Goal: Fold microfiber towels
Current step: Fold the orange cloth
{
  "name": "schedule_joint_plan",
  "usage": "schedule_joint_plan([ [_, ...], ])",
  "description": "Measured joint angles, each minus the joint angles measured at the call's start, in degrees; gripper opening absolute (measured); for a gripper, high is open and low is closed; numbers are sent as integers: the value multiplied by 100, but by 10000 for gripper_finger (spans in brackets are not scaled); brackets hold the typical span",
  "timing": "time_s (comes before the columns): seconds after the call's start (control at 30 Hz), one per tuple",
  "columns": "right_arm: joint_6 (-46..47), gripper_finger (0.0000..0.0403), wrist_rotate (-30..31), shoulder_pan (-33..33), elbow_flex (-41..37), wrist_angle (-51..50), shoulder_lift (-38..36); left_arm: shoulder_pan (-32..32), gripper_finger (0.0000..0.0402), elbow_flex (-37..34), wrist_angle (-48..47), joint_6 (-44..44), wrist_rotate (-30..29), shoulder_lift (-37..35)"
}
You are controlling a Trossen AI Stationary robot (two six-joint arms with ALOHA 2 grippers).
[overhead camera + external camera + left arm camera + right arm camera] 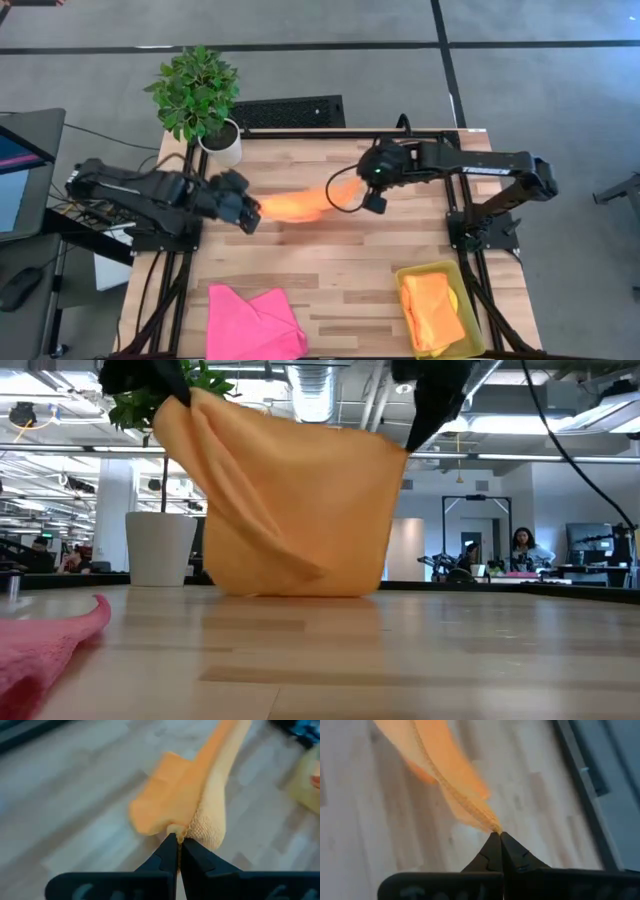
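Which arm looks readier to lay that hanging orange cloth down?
Probably neither alone: the left gripper and right gripper each pinch a top corner of the thin orange microfiber towel, so both should lower together.

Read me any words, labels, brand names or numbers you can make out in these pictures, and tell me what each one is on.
No readable text in any view.
Orange towel, held up by the left hand and right hand: plain, no label showing.
Pink towel, yellow bin, white plant pot: no markings.
Screens in the room behind the table: too small to read.
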Motion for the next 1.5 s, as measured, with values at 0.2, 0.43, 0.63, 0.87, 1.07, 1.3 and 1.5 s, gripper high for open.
schedule_joint_plan([
  [0.2,39,1,863,0,0,129,-368,892,0,1081,-877,1167,-244,376],
  [0.43,76,1,1755,-182,0,224,-613,1997,0,2194,-1029,3026,-602,1232],
  [0.63,-50,1,2422,-656,0,235,-613,2662,0,2646,-952,4215,-915,2077],
  [0.87,-83,2,2847,-673,0,239,-857,2770,0,3093,-423,4771,-1049,2287],
  [1.07,414,2,1944,-120,0,-380,-965,2455,0,3132,-1380,4451,-826,2315],
  [1.3,1167,2,1254,488,-215,-1181,-648,1848,0,3116,-2327,3688,-409,2513],
  [1.5,1563,2,758,877,-550,-1219,-406,1218,0,2807,-2312,3128,98,2518],
])
